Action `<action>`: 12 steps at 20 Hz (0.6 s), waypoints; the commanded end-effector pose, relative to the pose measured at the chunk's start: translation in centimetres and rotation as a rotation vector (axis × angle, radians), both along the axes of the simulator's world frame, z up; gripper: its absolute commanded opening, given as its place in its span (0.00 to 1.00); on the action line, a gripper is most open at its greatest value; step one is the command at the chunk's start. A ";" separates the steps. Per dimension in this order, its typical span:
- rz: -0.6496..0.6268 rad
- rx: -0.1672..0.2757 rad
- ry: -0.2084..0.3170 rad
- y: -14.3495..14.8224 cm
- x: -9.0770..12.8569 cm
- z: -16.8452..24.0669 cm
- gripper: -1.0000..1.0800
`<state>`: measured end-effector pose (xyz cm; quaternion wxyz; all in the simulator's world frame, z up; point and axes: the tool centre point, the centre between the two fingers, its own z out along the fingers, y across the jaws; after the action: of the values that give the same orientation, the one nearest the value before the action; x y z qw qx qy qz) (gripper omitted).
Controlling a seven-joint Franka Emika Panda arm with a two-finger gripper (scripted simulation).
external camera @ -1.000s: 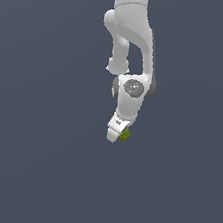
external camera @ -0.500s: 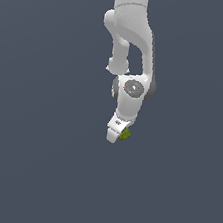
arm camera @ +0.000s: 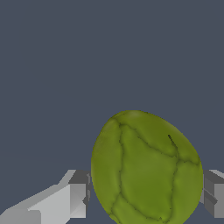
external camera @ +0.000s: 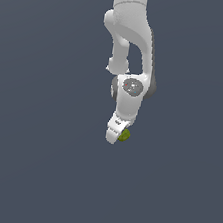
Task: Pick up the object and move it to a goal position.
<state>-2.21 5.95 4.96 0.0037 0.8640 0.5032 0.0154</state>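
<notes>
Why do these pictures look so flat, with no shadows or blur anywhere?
They are simulator renders. In the exterior view the light is even: the white arm has only soft shading, no cast shadow shows on the plain grey background, and the gripper hides part of the green object. In the wrist view the object is close up yet looks sharp, its dark creases crisp, without glare.

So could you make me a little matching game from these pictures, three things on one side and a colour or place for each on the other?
Things:
1. lumpy fruit-like thing
2. arm
3. fingers

Descriptions:
A. white, reaching down from the top of the exterior view
B. olive green with dark creases
C. grey-tipped, one on each side of the green thing

Pairs: 1-B, 2-A, 3-C
</notes>
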 end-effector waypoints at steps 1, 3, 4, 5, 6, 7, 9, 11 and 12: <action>0.014 0.007 -0.028 -0.2 0.9 0.9 0.00; 0.030 0.015 -0.055 -0.4 1.8 1.7 0.00; 0.039 0.019 -0.070 -0.5 2.3 2.2 0.00; 0.048 0.024 -0.087 -0.6 2.8 2.7 0.00; 0.059 0.029 -0.105 -0.7 3.3 3.3 0.00; 0.069 0.035 -0.123 -0.8 3.9 3.9 0.00; 0.092 0.046 -0.163 -1.0 5.0 5.2 0.00; 0.117 0.059 -0.205 -1.3 6.2 6.6 0.00; 0.130 0.066 -0.228 -1.4 6.8 7.4 0.00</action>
<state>3.64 4.77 11.10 0.0263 0.8291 0.5470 0.1125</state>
